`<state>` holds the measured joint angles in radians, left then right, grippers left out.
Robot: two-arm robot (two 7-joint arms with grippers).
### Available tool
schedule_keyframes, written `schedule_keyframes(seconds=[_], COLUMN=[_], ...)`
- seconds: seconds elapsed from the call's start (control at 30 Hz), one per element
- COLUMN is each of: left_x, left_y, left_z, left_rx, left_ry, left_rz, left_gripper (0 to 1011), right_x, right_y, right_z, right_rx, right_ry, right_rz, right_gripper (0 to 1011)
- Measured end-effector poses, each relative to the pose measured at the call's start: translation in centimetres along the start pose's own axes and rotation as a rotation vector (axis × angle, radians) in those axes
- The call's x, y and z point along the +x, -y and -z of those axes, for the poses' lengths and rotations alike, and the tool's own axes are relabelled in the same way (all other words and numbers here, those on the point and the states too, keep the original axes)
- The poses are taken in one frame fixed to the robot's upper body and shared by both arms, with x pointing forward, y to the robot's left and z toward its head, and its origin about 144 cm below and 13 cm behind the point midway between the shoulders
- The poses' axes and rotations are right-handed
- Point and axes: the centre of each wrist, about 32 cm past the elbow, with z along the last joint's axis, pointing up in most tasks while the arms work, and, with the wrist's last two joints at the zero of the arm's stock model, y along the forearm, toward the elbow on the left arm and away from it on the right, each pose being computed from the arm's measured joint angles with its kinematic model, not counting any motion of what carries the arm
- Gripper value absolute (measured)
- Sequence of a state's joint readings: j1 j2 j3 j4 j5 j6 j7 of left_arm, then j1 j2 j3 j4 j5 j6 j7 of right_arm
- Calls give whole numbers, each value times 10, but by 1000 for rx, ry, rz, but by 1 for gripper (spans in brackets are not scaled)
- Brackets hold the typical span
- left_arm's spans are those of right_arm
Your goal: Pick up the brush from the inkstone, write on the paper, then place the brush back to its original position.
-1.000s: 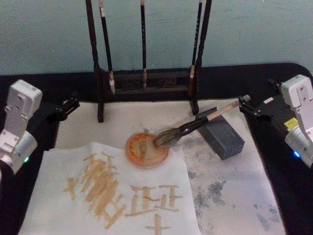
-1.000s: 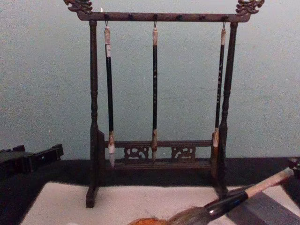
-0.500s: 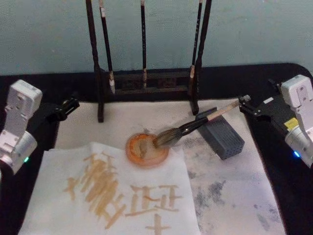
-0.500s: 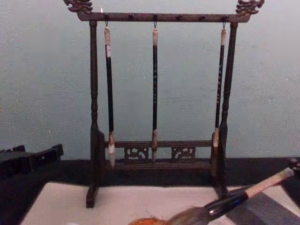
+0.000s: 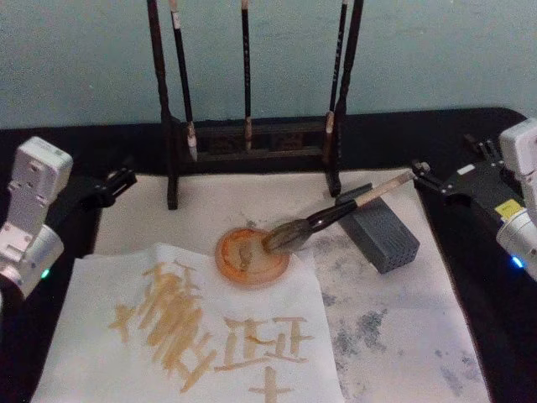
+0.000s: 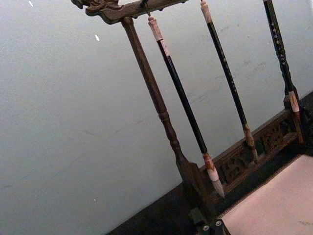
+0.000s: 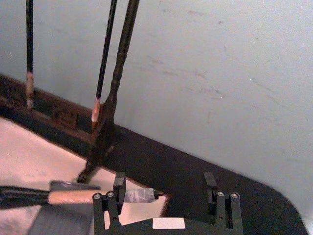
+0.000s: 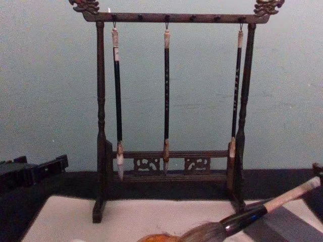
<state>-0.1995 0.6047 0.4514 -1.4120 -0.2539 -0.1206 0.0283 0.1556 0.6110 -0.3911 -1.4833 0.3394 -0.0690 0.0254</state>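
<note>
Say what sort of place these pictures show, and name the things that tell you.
Most likely a calligraphy practice space: a wooden rack hung with thin brushes, a large brush resting with its bristles in an orange dish, and brown written strokes on paper in front.

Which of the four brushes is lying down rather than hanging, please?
The large pale-handled brush: it leans on the grey block, bristles in the orange dish, while the three thin black brushes hang from the rack.

We saw dim, even light: the wall glowed softly, the black counter sank dark, the paper showed pale, and the brush ferrule gleamed faintly.
</note>
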Motion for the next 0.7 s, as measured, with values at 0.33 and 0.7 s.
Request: schedule_keyframes(seconds=[0.33, 0.7], left_x=[0, 0], left_y=[0, 0], left_z=[0, 0], left_rx=[0, 0], left_ry=[0, 0], left_rz=[0, 0], left_gripper=[1002, 1002], right_x=[0, -8], right_y=[20, 36], right_z=[-11, -2], right_rx=[5, 16], right_ry=[-324, -722], right_rz=[-27, -2], right_gripper=[1008, 1008])
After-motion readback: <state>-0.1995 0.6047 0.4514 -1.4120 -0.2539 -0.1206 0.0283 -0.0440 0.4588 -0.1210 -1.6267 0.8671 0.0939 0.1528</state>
